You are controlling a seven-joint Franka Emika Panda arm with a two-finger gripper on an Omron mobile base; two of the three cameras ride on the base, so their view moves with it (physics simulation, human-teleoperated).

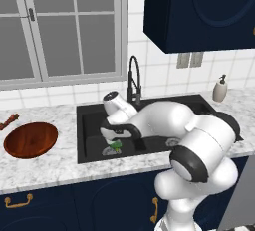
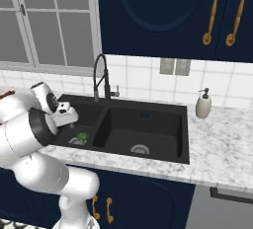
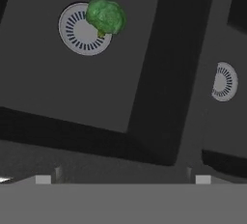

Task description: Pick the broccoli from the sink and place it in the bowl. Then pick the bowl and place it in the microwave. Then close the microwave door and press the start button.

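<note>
Broccoli (image 3: 106, 16) overlaps sink (image 3: 72, 92) drain (image 3: 79, 32), unobstructed.

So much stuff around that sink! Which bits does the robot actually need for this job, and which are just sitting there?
Needed:
- broccoli, lying on a drain in the sink
- bowl, on the counter beside the sink
- the tool, open above the broccoli

Just there:
- faucet
- soap dispenser
- window
- cabinets

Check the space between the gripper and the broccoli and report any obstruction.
Nothing visible blocks it. The open gripper hangs over the sink's left basin, and the broccoli lies uncovered on the edge of the round drain, with bare basin floor around it.
</note>
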